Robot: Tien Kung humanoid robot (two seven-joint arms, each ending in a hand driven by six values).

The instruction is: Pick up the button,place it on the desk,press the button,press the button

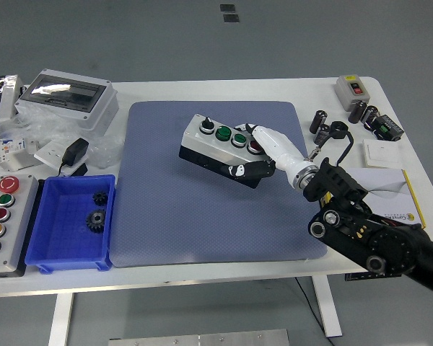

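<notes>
One arm is at work: the right arm comes in from the near right corner and reaches left and away over the blue mat. At its end the right hand is closed on the button box, white fingers lying over the box's right end and a dark thumb pressed against its near side, so the grip takes the box from the right. The left hand is out of view.

That box lies a little right of the mat's middle, with its long axis running from far left to near right. Its right end is in the hand, and the rest points left, away from the wrist. Its top faces up and slightly toward the camera, showing a black knob at the left end, two green caps beside it and a red cap just under the fingers. The box looks tilted, its black lower half showing along the near side, so I judge it lifted off the mat or only partly resting on it; which of the two I cannot tell.

Since the hand covers the right end, setting the box flat should mean lowering along that same slant, and any press afterwards would have to come from the right, nearest the red cap.

Farther off, right of the mat, stand some black cylinders.
</notes>
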